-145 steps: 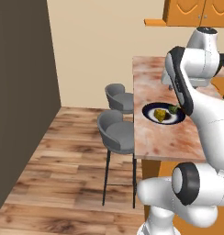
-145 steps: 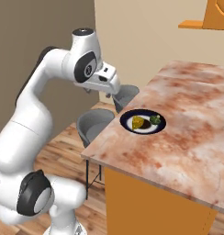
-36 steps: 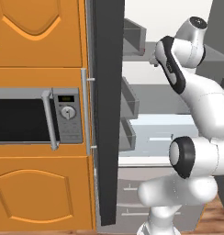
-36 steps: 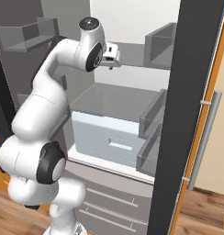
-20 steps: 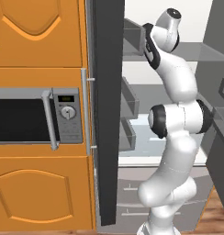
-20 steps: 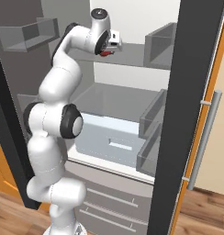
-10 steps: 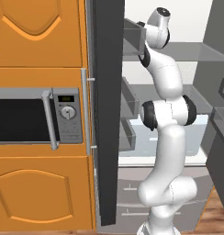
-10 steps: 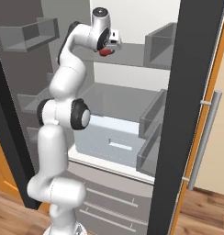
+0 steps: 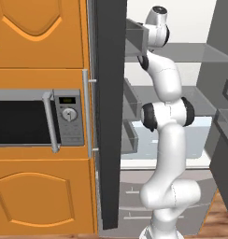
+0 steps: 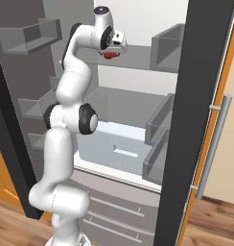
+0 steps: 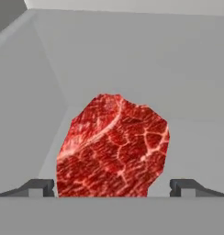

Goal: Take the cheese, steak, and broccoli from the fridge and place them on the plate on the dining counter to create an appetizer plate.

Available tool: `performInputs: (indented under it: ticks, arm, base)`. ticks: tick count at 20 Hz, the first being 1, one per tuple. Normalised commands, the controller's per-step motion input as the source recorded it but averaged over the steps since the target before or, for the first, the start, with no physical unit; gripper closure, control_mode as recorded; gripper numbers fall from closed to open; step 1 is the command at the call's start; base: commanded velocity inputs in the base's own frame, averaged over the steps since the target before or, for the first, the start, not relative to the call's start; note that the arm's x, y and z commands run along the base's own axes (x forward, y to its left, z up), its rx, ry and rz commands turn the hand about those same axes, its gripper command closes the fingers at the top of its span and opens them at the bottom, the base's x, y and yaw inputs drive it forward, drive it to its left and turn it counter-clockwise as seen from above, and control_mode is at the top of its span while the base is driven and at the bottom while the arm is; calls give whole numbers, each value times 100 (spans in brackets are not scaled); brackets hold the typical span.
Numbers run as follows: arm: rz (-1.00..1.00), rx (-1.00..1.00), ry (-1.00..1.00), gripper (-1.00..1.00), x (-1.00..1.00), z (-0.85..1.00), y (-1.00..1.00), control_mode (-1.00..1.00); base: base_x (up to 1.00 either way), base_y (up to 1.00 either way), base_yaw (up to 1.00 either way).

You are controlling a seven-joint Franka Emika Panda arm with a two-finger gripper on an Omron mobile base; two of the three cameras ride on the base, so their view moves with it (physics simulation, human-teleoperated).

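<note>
Microwave sits left of the open fridge. Inside the fridge, the arm reaches to the upper shelf. The end effector is spread wide, fingertips flanking the steak, which lies on that shelf; contact cannot be confirmed.

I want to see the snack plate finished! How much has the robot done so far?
The fridge door stands open, so that step looks done. Right now the hand is up at the top shelf with its fingertips on either side of the steak, not yet closed on it. Still left: lifting the steak out and carrying it over to the plate.
</note>
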Motion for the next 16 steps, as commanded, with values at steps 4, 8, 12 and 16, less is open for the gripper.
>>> performInputs:
  ticks: [4,8,12,16]
  arm:
    - [-17,-1,0,-100,0,-35,0,-100]
    - [-13,0,0,-100,0,-40,0,-100]
    - [-5,0,0,100,0,-42,0,-100]
    - [0,0,-2,100,0,-33,-4,-100]
  base:
    - [0,0,0]
    - [0,0,0]
    - [0,0,0]
    - [0,0,0]
